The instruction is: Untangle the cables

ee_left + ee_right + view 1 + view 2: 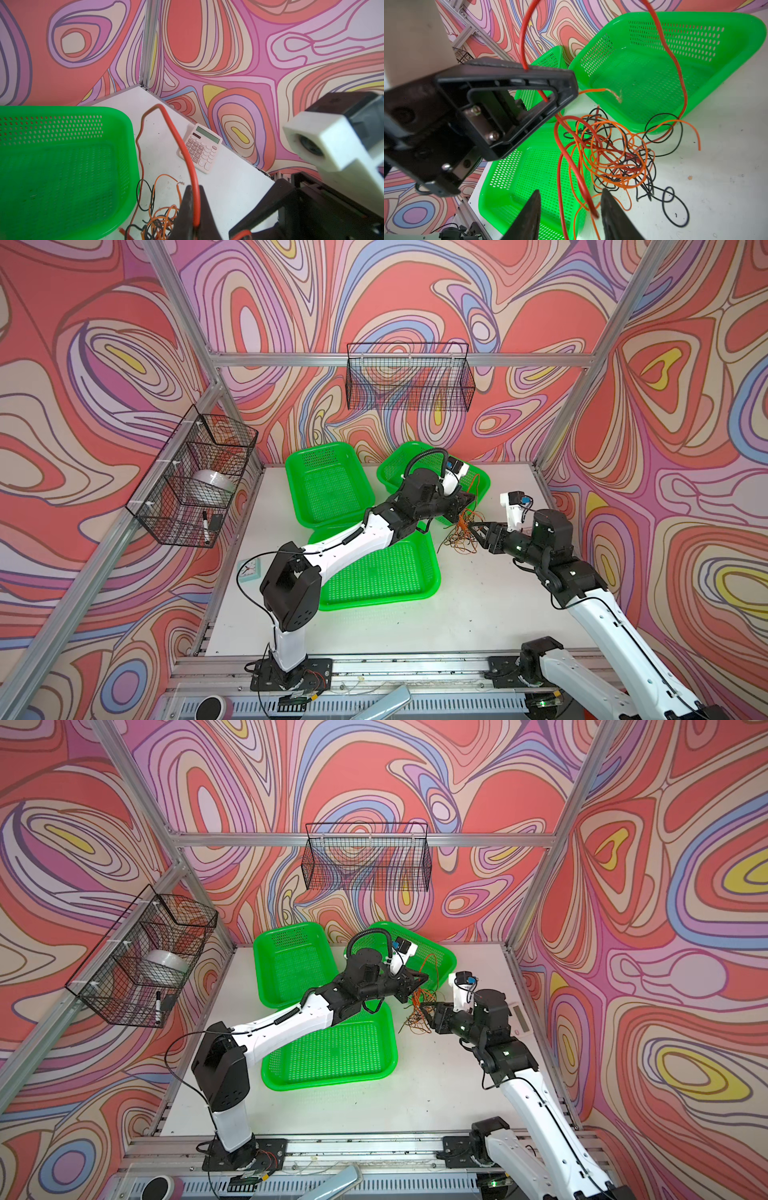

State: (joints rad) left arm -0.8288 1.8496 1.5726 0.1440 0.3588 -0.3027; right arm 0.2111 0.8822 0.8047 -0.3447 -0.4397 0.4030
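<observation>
The near basket (386,568), the far left basket (320,456) and the far right basket (398,461) are shallow green plastic with rounded corners. Their walls and floors are pierced by rows of small slots. They sit on a smooth white bench (478,605). A pale calculator (202,148) lies flat near the right wall.

The left arm stretches diagonally over the near basket. Its wrist is bent so the left hand (467,501) hangs above the heap, close to the far right basket's rim. That hand is clenched on the red cable (187,158), which runs between its dark wedge-shaped fingers (187,205). From there it arches up in a tall narrow hoop and drops back down.

The right arm comes in low from the right. The right hand (473,528) points leftward, with its tips at the edge of the heap. In the right wrist view its fingers (529,218) stand apart and released. A red strand runs through the gap, and I cannot see it touching either finger.

The cables (459,533) are thin, limp, glossy wires in orange, red and black. They are heaped in a loose knot of overlapping loops on the bench, just beside the near basket's right corner and in front of the far right basket. Black loops trail outward over the bare bench, and one orange strand ends in a frayed tuft of bare wire.
</observation>
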